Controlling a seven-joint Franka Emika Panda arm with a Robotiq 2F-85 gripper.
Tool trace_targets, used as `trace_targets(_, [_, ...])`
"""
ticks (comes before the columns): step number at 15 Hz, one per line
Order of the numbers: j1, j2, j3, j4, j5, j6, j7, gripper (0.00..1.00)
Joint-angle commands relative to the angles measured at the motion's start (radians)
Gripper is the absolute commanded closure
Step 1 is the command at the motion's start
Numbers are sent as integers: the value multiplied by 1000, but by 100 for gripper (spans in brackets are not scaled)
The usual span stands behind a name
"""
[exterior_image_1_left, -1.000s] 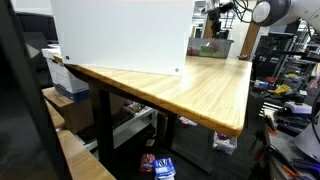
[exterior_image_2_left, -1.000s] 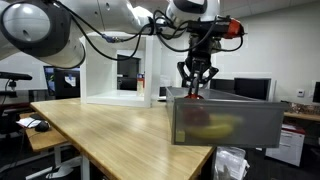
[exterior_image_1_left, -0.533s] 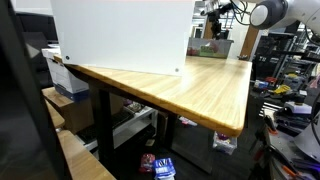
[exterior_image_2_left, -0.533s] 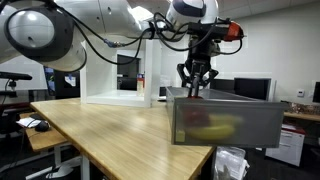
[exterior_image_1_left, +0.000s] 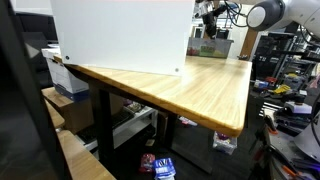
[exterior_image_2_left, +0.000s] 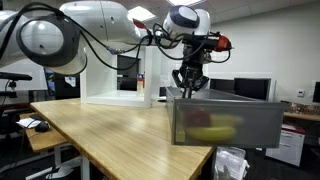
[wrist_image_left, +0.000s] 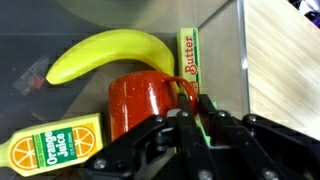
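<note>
Plainly, handle of red mug (wrist_image_left: 143, 102) sits within gripper (wrist_image_left: 203, 122).

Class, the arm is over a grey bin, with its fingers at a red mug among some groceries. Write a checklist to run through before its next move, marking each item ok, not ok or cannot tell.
1. The gripper is closed on the red handle of the mug: ok.
2. The mug is clear of the banana: cannot tell, since their edges meet in the wrist view.
3. There is room beside the handle: not ok, the butter box sits right against it.
4. The juice carton is away from the fingers: ok.
5. The gripper is inside the walls of the bin: ok.
6. The mug is off the bin floor: cannot tell.
</note>
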Motion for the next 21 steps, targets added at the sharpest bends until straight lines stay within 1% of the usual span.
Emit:
trace_targets(1, [23, 8, 21, 5, 4, -18, 29, 96])
trace_targets(9, [50, 10, 57, 7, 32, 2, 104, 96])
trace_targets(12, [54, 0, 56, -11, 23, 28, 119, 96])
trace_targets(16, [50, -2, 60, -14, 28, 28, 146, 96])
trace_targets(17, [50, -4, 59, -15, 27, 27, 149, 60])
trace_targets(18, [46, -6, 57, -14, 24, 28, 143, 60])
trace_targets(21, [40, -5, 55, -13, 22, 36, 152, 46])
